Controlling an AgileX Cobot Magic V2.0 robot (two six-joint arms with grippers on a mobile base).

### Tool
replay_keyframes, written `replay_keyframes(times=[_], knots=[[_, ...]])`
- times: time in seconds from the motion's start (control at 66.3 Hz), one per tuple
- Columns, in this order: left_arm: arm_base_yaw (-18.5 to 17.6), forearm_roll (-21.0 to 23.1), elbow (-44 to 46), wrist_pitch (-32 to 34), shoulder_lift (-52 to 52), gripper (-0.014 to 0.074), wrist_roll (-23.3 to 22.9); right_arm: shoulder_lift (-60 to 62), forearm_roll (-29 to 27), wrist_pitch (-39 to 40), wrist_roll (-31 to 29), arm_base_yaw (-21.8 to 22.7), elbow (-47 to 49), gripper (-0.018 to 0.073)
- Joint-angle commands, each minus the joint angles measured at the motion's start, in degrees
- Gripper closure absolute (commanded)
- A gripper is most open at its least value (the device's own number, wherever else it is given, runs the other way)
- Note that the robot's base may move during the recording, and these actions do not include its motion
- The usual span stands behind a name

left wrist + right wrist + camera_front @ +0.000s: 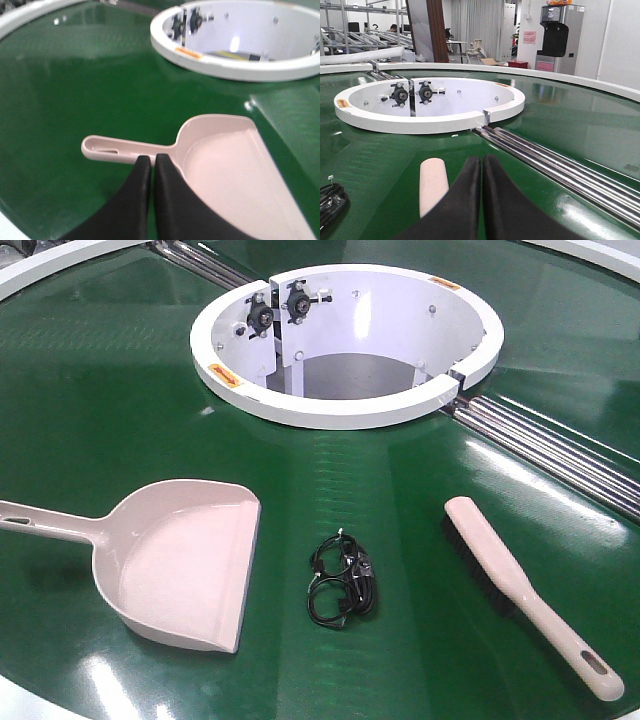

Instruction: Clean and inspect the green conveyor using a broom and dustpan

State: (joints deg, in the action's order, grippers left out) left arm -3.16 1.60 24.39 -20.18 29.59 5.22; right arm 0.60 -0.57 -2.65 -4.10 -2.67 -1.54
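The green conveyor point(120, 390) fills the front view, with its white central ring point(340, 410) at the top. A beige dustpan point(185, 560) lies at the lower left, handle pointing left. The beige broom point(525, 590) with black bristles lies at the lower right. Neither gripper shows in the front view. In the left wrist view my left gripper point(152, 159) is shut and empty, its tips just in front of the dustpan point(225, 165) handle. In the right wrist view my right gripper point(482, 160) is shut and empty, beside the broom point(433, 187) tip to its left.
A coiled black cable point(343, 580) lies on the belt between dustpan and broom. Steel rollers point(550, 445) run from the ring toward the right edge; another roller seam point(205, 265) is at the top. The white outer rim point(30, 270) curves at the upper left.
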Motion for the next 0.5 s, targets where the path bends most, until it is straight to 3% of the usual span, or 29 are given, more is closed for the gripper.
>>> replay_keyframes(times=[0.0, 0.256, 0.392, 0.482], knots=[[-0.1, 0.6, 2.1, 4.7, 3.2, 0.0603, 0.1, 1.0, -0.1, 4.3, -0.3, 0.3, -1.3, 0.0568], [-0.1, 0.6, 2.1, 5.8, 7.8, 0.0573, -2.5, 1.0, -0.1, 4.3, -0.3, 0.3, -1.3, 0.0568], [-0.1, 0.5, 2.6, 5.7, 8.3, 0.0464, -2.3, 1.0, -0.1, 4.3, -0.3, 0.3, -1.3, 0.0568], [-0.1, 0.5, 3.1, 5.7, 8.3, 0.0342, -2.2, 1.0, -0.1, 4.3, -0.3, 0.3, -1.3, 0.0568]])
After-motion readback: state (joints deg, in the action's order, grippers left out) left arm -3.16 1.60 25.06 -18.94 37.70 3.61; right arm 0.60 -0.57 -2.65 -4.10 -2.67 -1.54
